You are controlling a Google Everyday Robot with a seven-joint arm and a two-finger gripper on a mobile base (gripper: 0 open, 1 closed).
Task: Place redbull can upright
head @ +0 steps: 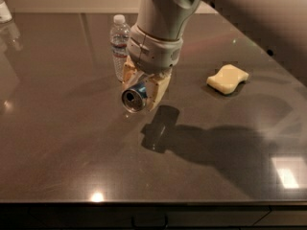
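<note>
The redbull can [135, 97] is held in my gripper [143, 87], lifted above the dark table [72, 143]. The can lies tilted, its silver end facing the camera and slightly down; a bit of blue side shows. The gripper's cream fingers [159, 87] are shut on the can's sides. The arm comes down from the top of the view. The can's shadow falls on the table just below and to the right.
A clear plastic water bottle [119, 46] stands upright just behind the gripper. A yellow sponge [228, 78] lies at the right. A whitish object [4, 11] sits at the far left corner. The table's front edge runs along the bottom.
</note>
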